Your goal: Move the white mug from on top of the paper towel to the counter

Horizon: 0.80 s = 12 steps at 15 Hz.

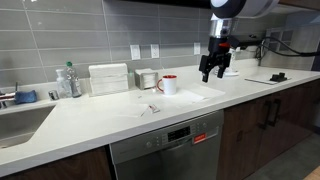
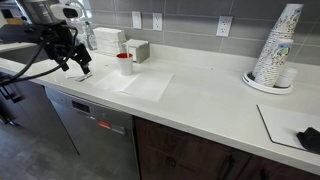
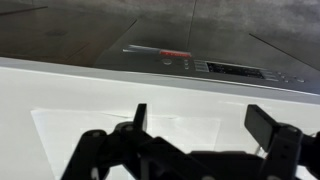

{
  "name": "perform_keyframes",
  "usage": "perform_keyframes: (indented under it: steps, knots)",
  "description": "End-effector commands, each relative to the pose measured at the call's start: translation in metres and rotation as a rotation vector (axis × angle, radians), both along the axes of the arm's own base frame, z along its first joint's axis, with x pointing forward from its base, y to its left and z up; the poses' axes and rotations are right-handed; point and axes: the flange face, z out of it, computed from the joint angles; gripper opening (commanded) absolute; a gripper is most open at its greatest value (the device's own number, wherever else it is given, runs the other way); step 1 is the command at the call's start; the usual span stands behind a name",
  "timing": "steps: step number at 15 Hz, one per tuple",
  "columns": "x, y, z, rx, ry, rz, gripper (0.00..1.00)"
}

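The white mug (image 1: 168, 85) with a red inside stands upright on the counter (image 1: 110, 125), by the back corner of the paper towel (image 1: 203, 94). I cannot tell whether it touches the sheet. In an exterior view the mug (image 2: 124, 63) stands just beyond the paper towel (image 2: 150, 86). My gripper (image 1: 213, 70) hangs open and empty above the counter, away from the mug. It also shows in an exterior view (image 2: 76, 64). In the wrist view the open fingers (image 3: 200, 115) frame the paper towel (image 3: 120, 125) below. The mug is out of the wrist view.
A white box-shaped holder (image 1: 108, 78), a small box (image 1: 147, 78) and a clear bottle (image 1: 68, 80) stand along the back wall. The sink (image 1: 20, 120) is at one end. A cup stack (image 2: 278, 50) and a black object (image 2: 308, 138) are at the other. The dishwasher (image 3: 200, 65) is below.
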Motion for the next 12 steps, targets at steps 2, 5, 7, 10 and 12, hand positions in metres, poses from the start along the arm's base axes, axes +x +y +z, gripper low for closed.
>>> perform_keyframes:
  steps: [2, 5, 7, 10, 12]
  knots:
    - [0.0, 0.0, 0.001, 0.0, 0.001, 0.0, 1.0]
    - [0.0, 0.0, 0.001, 0.0, 0.001, 0.0, 1.0]
    - [0.018, 0.008, 0.012, -0.033, -0.06, 0.054, 1.0]
    - [0.049, 0.02, 0.043, -0.097, -0.144, 0.148, 1.0]
    - [0.071, 0.023, 0.057, -0.132, -0.181, 0.189, 1.0]
